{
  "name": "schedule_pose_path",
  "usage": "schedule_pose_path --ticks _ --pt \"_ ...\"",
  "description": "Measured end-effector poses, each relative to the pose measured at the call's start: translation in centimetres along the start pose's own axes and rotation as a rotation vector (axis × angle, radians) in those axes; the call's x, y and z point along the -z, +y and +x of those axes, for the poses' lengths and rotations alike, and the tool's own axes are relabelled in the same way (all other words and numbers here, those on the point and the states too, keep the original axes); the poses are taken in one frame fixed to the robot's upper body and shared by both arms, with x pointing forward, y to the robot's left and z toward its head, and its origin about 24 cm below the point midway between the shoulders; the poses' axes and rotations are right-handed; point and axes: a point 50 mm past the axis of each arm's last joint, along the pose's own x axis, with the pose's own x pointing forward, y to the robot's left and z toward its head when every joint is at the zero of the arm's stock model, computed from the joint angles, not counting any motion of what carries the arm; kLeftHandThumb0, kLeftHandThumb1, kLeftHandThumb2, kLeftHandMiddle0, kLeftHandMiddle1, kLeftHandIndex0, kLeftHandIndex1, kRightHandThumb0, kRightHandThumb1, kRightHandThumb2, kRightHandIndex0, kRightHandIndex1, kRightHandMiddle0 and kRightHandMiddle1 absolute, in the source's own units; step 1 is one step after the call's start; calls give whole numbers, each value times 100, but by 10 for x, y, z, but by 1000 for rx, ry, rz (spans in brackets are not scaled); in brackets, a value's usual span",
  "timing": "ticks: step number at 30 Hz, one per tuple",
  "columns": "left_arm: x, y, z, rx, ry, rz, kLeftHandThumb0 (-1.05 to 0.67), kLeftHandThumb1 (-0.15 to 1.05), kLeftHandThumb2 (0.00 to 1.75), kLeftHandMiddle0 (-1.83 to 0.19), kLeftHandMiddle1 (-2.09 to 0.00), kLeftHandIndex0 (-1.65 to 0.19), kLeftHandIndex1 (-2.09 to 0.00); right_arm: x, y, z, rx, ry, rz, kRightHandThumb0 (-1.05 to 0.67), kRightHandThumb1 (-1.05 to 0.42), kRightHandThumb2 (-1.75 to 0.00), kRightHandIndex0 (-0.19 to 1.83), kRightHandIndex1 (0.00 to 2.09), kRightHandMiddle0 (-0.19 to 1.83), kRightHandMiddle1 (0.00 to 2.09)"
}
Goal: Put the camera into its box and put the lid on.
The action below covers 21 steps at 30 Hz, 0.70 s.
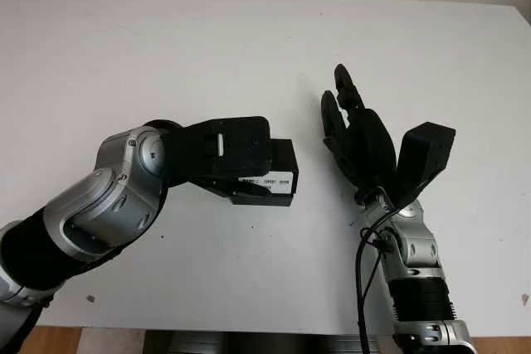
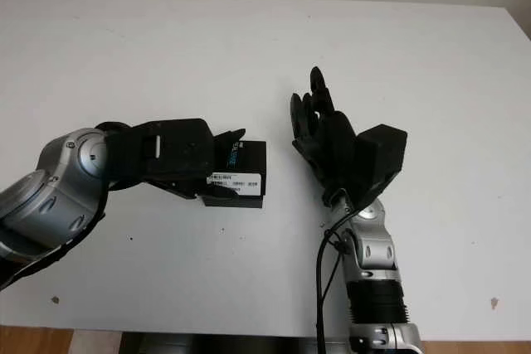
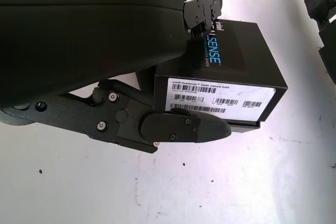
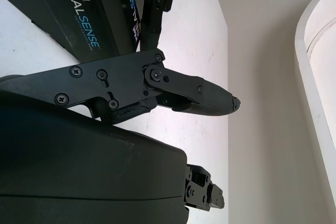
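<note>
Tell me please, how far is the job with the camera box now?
Done, it seems: the black box looks closed, lid on, with no camera outside it on the white table. Whether the camera is inside cannot be seen. In hand: the left hand grips the box. The right hand is open beside it. Left: probably only releasing the box.

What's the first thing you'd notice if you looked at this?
The black box in the middle of the white table, with "Intel RealSense" printed on it and a white barcode label on its side. The left hand is closed around it, one of its fingers pressing on the label side. Just to the box's right, the right hand is open and holds nothing.
</note>
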Motion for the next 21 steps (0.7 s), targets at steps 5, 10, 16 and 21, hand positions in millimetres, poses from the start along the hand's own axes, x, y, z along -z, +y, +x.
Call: schedule_pose_path --ticks 5,10,16,21 --pt "0 -1 -9 0 -22 112 -64 105 42 19 0 19 0 0 0 0 2 0 6 -59 -105 -59 -16 6 -15 6" --pt "3 -8 -19 -25 -62 394 -71 105 64 19 0 19 0 1 0 1 -1 2 6 -58 -105 -59 -17 5 -16 5" --pt "13 -14 -30 -83 -81 608 -75 105 73 19 0 19 0 2 -1 1 1 6 7 -58 -105 -58 -16 6 -15 6" --pt "20 -20 -35 -136 -89 731 -76 105 76 19 0 19 0 2 -2 1 2 6 3 -58 -105 -59 -16 6 -15 6"
